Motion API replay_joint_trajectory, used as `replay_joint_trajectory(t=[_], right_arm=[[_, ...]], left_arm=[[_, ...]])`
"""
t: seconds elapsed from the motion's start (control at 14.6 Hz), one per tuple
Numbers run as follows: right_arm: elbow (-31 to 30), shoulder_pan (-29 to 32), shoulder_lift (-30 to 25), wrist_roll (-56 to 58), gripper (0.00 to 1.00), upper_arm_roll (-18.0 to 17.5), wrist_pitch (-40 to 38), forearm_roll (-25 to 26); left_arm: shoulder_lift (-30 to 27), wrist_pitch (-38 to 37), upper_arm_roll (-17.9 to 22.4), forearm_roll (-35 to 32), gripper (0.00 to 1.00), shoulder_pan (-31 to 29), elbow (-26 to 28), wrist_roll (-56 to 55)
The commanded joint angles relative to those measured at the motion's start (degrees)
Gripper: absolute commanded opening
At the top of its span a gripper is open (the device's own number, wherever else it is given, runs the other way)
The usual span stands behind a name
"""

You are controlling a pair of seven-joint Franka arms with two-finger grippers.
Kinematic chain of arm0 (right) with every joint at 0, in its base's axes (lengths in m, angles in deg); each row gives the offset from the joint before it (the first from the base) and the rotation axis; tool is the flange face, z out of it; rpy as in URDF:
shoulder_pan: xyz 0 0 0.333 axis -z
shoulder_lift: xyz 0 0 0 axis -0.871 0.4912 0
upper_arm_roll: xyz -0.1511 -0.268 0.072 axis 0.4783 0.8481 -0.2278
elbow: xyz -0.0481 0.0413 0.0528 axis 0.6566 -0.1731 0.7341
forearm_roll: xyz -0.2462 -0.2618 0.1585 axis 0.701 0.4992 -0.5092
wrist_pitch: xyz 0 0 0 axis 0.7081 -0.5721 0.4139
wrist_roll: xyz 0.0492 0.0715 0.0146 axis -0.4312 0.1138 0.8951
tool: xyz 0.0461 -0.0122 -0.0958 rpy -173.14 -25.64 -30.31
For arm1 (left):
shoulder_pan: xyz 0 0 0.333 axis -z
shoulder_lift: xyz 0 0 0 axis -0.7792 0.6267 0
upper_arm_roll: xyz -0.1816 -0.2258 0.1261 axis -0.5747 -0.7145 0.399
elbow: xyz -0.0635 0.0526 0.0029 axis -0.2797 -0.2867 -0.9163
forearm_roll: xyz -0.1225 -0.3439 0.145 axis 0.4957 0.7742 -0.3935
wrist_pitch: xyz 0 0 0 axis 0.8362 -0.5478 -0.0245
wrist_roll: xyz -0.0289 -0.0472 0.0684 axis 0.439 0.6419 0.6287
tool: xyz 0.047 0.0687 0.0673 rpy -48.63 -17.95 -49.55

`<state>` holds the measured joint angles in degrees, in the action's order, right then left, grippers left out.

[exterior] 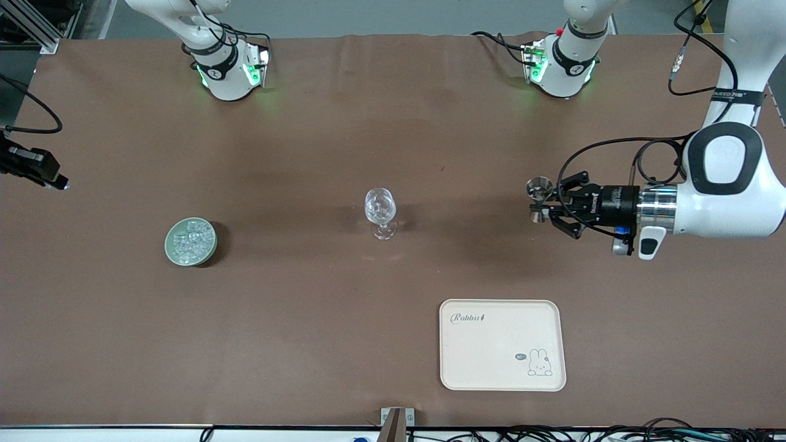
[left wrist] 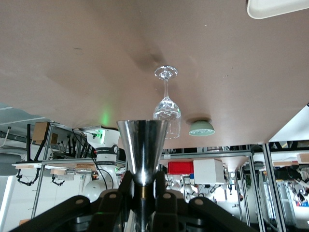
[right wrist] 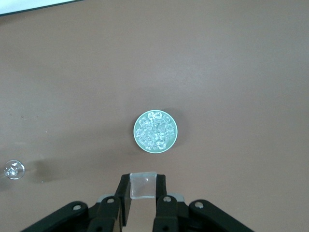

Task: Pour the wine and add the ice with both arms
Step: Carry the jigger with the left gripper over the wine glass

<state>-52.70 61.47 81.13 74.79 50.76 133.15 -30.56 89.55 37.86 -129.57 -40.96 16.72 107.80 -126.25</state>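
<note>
Cream plastic tray (exterior: 502, 344) nearest the front camera, close to the table's (exterior: 307, 344) near edge, toward the left arm's end, printed with a small rabbit. Farther in, about mid-table: clear stemmed wine glass (exterior: 380, 212) upright on the brown cover; also seen in the left wrist view (left wrist: 166, 104) and small in the right wrist view (right wrist: 14, 169). Roughly level with the glass, toward the right arm's end: pale green bowl (exterior: 191, 241) heaped with ice (exterior: 190, 239), clear little chunks filling it to the rim (right wrist: 155, 131). Well apart from the glass, bowl and tray alike.

Over bare table toward the left arm's end, beside the glass but well apart from it: left gripper (exterior: 546, 202), lying sideways, fingers pressed onto the waist of a shiny steel double-ended jigger (exterior: 540, 197), its cone mouth facing the glass in the left wrist view (left wrist: 142, 150).

At the table's edge at the right arm's end: right gripper (exterior: 49, 177), only partly in the front view. In the right wrist view, fingertips (right wrist: 159, 191) pinching a single clear ice cube (right wrist: 142, 185), held above bare table just beside the bowl.

Along the far edge: both arms' bases, green lights lit.
</note>
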Motion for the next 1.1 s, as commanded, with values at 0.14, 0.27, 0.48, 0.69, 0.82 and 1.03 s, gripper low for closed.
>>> replay_joint_trajectory(t=[0.14,0.27,0.48,0.69,0.82,1.03], right_arm=[[-1.4,-0.1,-1.4,0.5,0.01,0.1,0.0,0.0],[-1.4,0.0,-1.4,0.5,0.01,0.1,0.0,0.0],[-1.4,0.0,-1.4,0.5,0.01,0.1,0.0,0.0],[-1.4,-0.1,-1.4,0.5,0.01,0.1,0.0,0.0],[-1.3,-0.1,-1.4,0.5,0.01,0.1,0.0,0.0],[-1.3,0.0,-1.3,0.5,0.00,0.1,0.3,-0.1]], left_arm=[[1.4,-1.2,-0.9,3.8,0.00,-0.2,0.0,1.3],[1.4,-0.9,-0.9,5.5,0.00,1.7,0.0,1.3],[1.6,2.2,-0.5,6.9,0.00,6.0,0.3,0.2],[1.3,3.9,6.1,8.5,0.00,15.1,0.2,0.2],[1.2,6.3,6.7,9.1,0.00,18.2,0.3,-0.6],[2.0,12.8,8.1,9.3,0.01,23.3,0.2,-2.7]])
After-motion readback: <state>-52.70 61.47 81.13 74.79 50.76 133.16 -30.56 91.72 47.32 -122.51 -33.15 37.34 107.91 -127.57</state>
